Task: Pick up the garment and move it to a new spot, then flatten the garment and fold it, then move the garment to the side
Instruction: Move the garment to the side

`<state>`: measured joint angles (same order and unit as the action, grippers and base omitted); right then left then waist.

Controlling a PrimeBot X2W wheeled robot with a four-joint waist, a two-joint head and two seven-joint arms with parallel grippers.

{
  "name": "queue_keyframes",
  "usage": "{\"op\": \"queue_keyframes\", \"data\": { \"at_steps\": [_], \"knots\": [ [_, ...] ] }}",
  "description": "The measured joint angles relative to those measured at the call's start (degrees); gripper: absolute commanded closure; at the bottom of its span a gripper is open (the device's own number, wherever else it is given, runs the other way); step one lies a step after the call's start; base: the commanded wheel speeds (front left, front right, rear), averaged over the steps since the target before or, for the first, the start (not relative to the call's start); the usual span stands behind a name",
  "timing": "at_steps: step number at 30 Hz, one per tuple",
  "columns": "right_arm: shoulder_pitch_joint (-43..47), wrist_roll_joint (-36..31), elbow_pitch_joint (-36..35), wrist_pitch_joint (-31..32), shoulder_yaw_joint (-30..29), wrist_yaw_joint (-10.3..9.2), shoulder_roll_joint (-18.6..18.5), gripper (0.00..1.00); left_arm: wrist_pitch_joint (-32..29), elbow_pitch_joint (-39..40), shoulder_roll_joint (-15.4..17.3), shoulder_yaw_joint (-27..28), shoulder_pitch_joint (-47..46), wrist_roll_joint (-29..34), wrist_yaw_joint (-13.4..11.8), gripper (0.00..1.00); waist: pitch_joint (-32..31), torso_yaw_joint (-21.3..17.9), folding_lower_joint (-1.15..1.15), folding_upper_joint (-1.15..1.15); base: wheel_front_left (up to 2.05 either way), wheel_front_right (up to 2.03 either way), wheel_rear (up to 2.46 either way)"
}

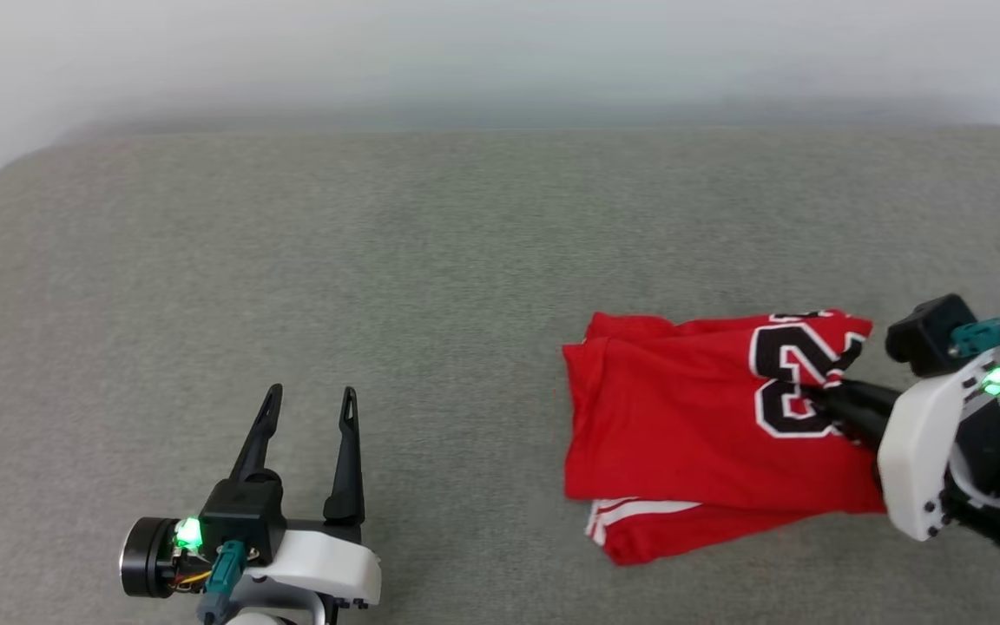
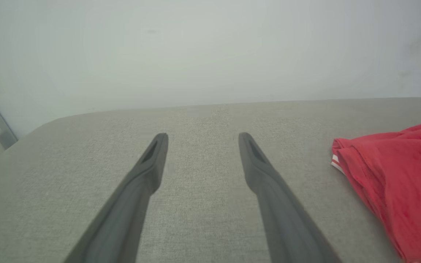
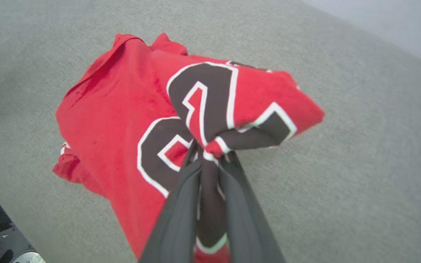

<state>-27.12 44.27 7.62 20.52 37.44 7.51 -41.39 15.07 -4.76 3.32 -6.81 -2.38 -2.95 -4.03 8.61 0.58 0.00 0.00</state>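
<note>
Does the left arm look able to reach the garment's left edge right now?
Probably yes. The left gripper is open over the grey surface, with nothing between it and the garment; the right gripper pinches the lettered side, away from that edge.

**Operator:** What's on the list?
**Clerk:** You have garment (image 1: 708,425): 1, red. Grippers: 2, namely your left gripper (image 1: 312,392) and right gripper (image 1: 828,395).
**Operator:** Fingers?
**Clerk:** You can count 4 dark fingers (image 2: 152,164), two per gripper. Grey fabric surface (image 1: 378,260): 1. Black numerals (image 3: 207,87) on your garment: 2, white-edged.
</note>
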Motion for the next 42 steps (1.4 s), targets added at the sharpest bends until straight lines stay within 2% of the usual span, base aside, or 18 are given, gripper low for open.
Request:
{"op": "queue_keyframes", "data": {
  "at_steps": [8, 13, 19, 29, 36, 37, 38, 42],
  "knots": [
    [-3.58, 0.64, 1.21, 0.92, -1.12, 0.01, -7.53, 1.0, 0.0, 1.76, 0.25, 0.7, -0.62, 0.73, 0.0, 0.0, 2.29, -5.37, 0.0, 0.0, 0.0, 0.0, 0.0],
    [-6.93, -1.02, 6.03, 1.19, -3.02, 0.02, -11.94, 1.0, 0.0, 3.36, 1.09, 1.21, -2.82, 1.3, 0.03, 0.0, 6.12, -6.84, 0.0, 0.0, 0.0, 0.0, 0.0],
    [-10.06, -4.11, 13.91, 1.21, -5.5, 0.02, -15.27, 1.0, 0.0, 5.22, 1.25, 0.91, -5.46, 2.26, 0.0, 0.0, 11.49, -7.38, 0.0, 0.0, 0.0, 0.0, 0.0],
    [-15.29, -7.08, 27.95, -0.77, -10.72, 0.02, -17.14, 1.0, 0.0, 6.76, 1.4, 0.04, -8.81, 2.79, -0.18, 0.0, 18.31, -6.33, 0.0, 0.0, 0.0, 0.0, 0.0],
    [-18.09, -9.26, 33.64, -2.71, -12.78, 0.02, -15.18, 1.0, 0.0, 6.76, 1.46, -0.02, -9.4, 2.78, -0.53, 0.0, 19.41, -5.46, 0.0, 0.0, 0.0, 0.0, 0.0],
    [-18.56, -9.5, 34.61, -2.9, -13.19, 0.02, -14.64, 0.8, 0.0, 6.62, 1.48, 0.02, -9.43, 2.72, -0.53, 0.0, 19.22, -5.42, 0.0, 0.0, 0.0, 0.0, 0.0],
    [-18.78, -9.88, 35.33, -2.88, -13.41, 0.02, -14.28, 0.0, 0.0, 6.53, 1.48, 0.07, -9.43, 2.64, -0.55, 0.0, 18.97, -5.37, 0.0, 0.0, 0.0, 0.0, 0.0],
    [-18.76, -12.28, 36.5, -4.7, -13.74, 0.02, -13.6, 0.0, 0.0, 6.1, 1.46, 0.11, -9.1, 2.22, -0.76, 0.0, 17.28, -5.23, 0.0, 0.0, 0.0, 0.0, 0.0]
  ]
}}
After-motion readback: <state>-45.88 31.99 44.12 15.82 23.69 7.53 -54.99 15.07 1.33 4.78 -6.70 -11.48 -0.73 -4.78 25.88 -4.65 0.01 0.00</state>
